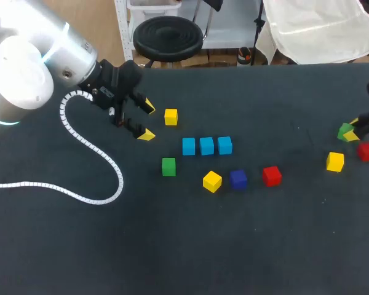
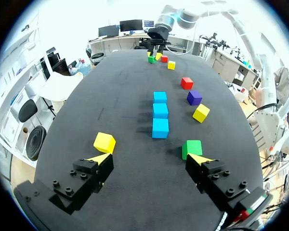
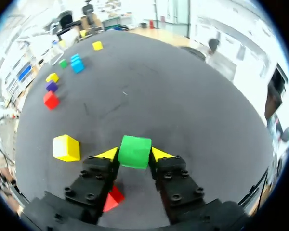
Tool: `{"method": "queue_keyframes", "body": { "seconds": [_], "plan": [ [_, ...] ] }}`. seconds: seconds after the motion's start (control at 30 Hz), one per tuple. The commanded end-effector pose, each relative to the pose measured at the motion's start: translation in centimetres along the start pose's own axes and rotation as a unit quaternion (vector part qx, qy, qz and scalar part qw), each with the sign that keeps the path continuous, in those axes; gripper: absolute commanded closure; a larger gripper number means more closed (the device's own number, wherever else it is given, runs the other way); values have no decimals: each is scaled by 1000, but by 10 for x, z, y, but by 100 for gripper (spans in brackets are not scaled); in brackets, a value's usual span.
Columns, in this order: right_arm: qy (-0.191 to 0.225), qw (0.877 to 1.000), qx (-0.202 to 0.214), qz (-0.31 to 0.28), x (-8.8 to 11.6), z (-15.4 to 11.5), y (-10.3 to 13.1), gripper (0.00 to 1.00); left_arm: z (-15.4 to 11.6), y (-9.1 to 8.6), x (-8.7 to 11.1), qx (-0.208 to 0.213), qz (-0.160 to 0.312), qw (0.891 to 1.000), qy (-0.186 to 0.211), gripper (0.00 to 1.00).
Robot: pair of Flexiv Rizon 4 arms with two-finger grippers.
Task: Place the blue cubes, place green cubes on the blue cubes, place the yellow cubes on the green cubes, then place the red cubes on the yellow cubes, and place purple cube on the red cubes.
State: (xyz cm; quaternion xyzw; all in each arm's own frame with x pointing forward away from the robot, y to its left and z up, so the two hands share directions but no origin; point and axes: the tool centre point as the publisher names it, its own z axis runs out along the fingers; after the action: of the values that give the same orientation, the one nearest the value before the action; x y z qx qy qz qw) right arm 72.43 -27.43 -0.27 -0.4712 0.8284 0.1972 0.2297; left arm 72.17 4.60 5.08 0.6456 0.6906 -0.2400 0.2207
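R gripper clamps green cube, yellow cube + red cube beside; L gripper agape.

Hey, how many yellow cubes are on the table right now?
3. One yellow cube sits near the left claw, one beside the purple cube, and one near the right claw, which grips a green cube. None seems hidden.
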Motion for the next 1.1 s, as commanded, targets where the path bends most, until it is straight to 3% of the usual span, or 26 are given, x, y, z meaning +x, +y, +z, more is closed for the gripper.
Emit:
{"method": "queue_keyframes", "body": {
  "seconds": [0.03,0.3,0.67,1.1],
  "plan": [
    [-8,996,-48,-79,-18,-4,5,100,-1,1,1,1,1,1000,0,0],
    [-1,980,-98,-175,-51,11,29,100,-1,1,1,1,1,1000,0,0],
    [-26,972,-140,-189,-89,33,61,100,-1,1,1,1,1,1000,0,0],
    [-26,972,-140,-189,-89,33,61,100,-1,1,1,1,1,1000,0,0]
  ]
}}
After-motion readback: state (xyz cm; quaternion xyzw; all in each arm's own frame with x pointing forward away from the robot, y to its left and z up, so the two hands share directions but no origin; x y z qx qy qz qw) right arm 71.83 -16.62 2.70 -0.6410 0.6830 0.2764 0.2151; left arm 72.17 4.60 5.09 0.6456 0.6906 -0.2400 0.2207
